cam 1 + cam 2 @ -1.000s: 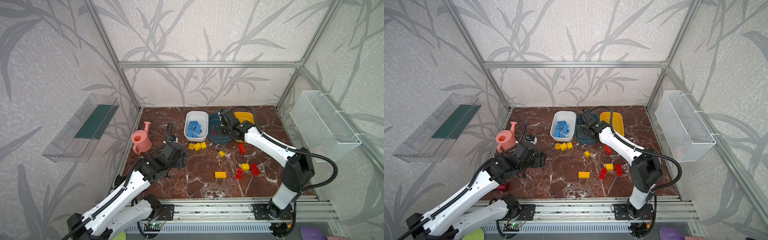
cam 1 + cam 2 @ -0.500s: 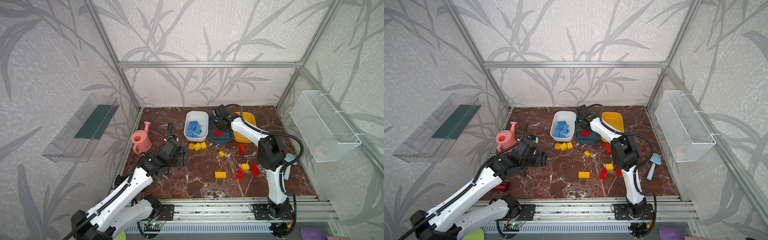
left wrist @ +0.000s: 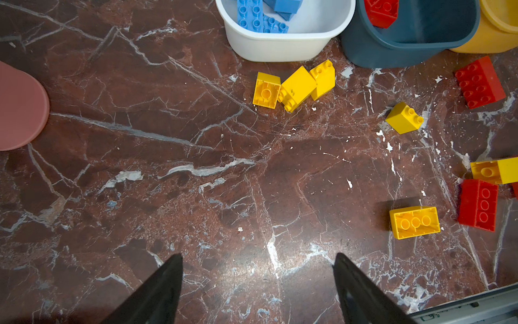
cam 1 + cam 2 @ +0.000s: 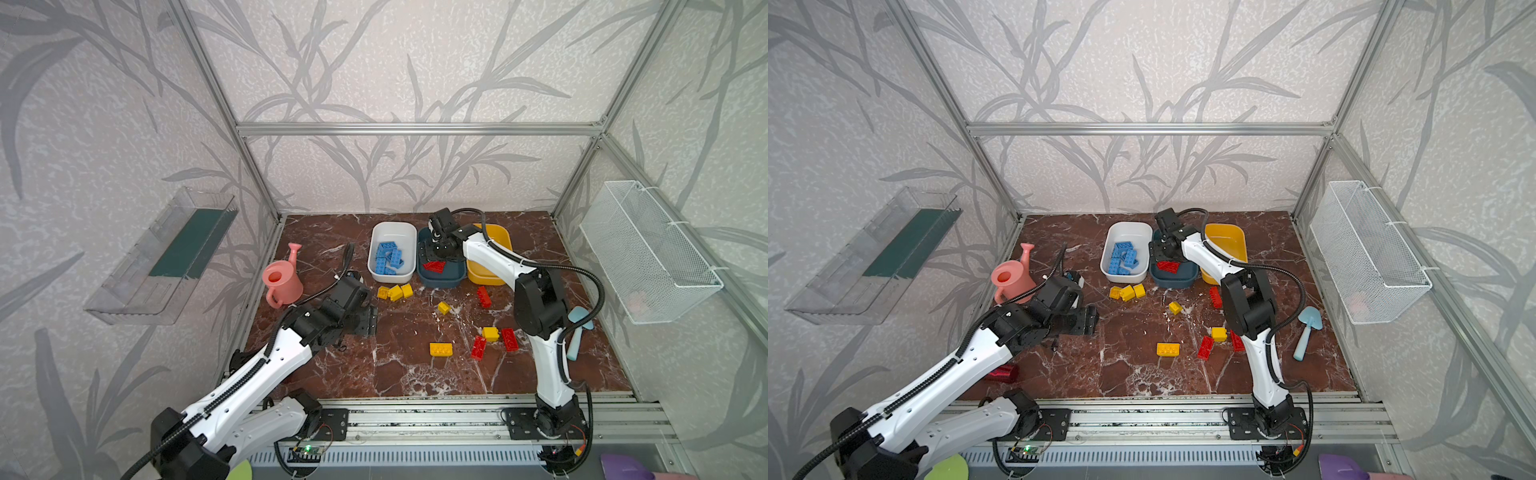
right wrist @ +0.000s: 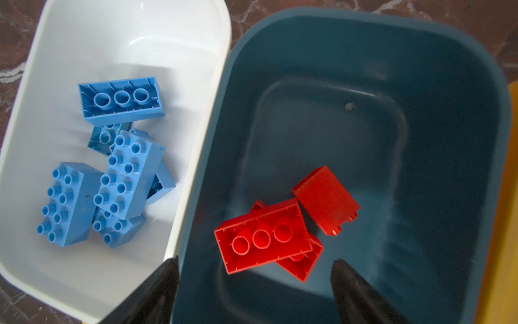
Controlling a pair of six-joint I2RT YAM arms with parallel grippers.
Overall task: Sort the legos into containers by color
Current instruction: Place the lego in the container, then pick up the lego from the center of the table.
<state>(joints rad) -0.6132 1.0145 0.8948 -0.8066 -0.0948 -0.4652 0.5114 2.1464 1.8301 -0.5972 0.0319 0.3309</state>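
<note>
Three containers stand in a row at the back: a white tub (image 4: 409, 232) holding several blue legos (image 5: 123, 174), a teal tub (image 4: 442, 280) holding red legos (image 5: 266, 238), and a yellow tub (image 4: 496, 243). My right gripper (image 5: 255, 261) hangs open just above the teal tub, with nothing between its fingers. My left gripper (image 3: 258, 255) is open over bare table at the left. Loose yellow legos (image 4: 395, 291) and red legos (image 4: 478, 347) lie scattered on the table in front of the tubs.
A pink watering can (image 4: 282, 280) stands at the left edge, close to my left arm. A light blue shovel (image 4: 1306, 330) lies at the right. A white wire basket (image 4: 648, 249) hangs on the right wall and a clear shelf (image 4: 166, 257) on the left wall.
My right gripper's jaws have opened over the teal tub, and a red lego now lies loose in it. The right arm's elbow has swung in. The left arm has hardly moved.
</note>
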